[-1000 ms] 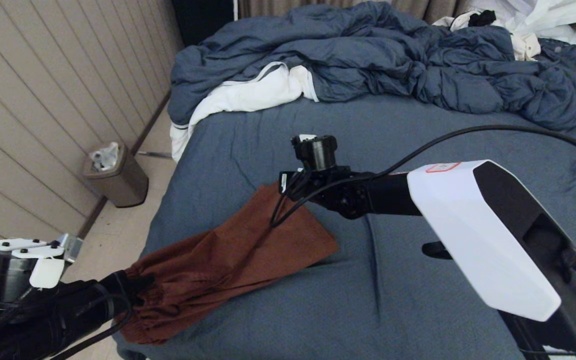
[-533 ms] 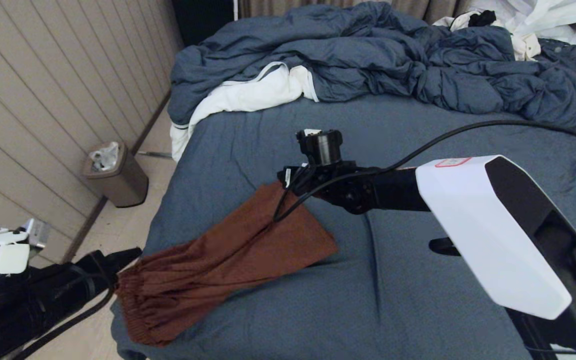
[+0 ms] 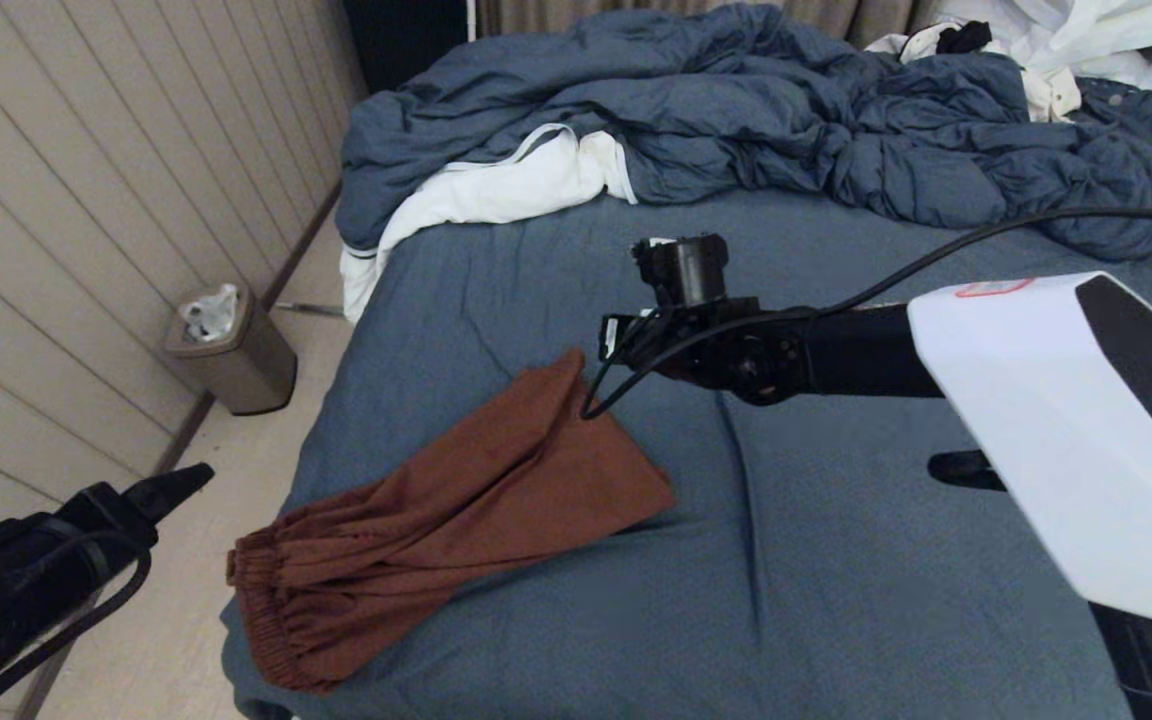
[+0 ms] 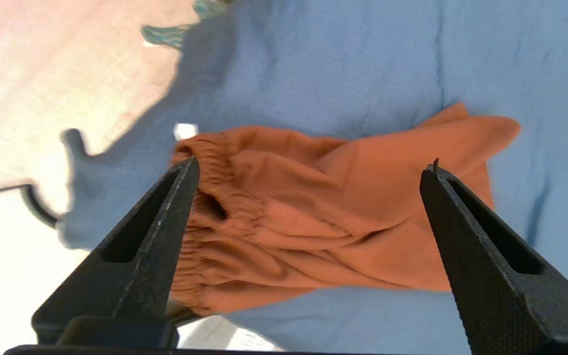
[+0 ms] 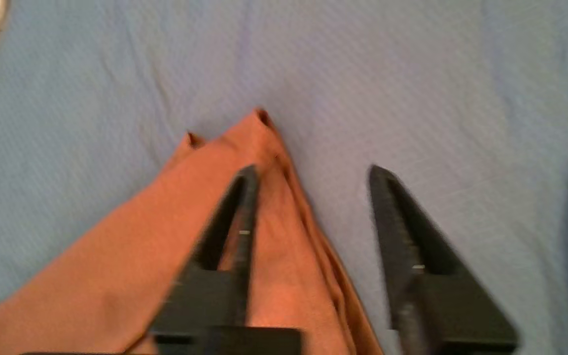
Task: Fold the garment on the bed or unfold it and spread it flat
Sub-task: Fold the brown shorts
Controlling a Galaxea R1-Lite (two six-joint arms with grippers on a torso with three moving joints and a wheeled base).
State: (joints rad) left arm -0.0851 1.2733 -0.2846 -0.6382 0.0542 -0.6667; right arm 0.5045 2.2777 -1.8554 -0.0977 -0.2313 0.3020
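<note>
Folded lengthwise and released: shorts (image 3: 446, 520) lying on bed (image 3: 836, 620), left gripper (image 4: 308, 167) and right gripper (image 5: 308, 172) both spread apart, empty; possibly one more fold left

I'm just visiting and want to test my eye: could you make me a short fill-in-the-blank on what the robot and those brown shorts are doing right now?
1. The garment lies on the ____ sheet of the bed.
2. The left gripper hangs off the bed's edge with its fingers ____.
3. The right gripper hovers over the garment's ____ end, holding nothing.
4. The gathered waistband lies nearest the ____ gripper.

Missing words: blue; open; leg; left
</note>
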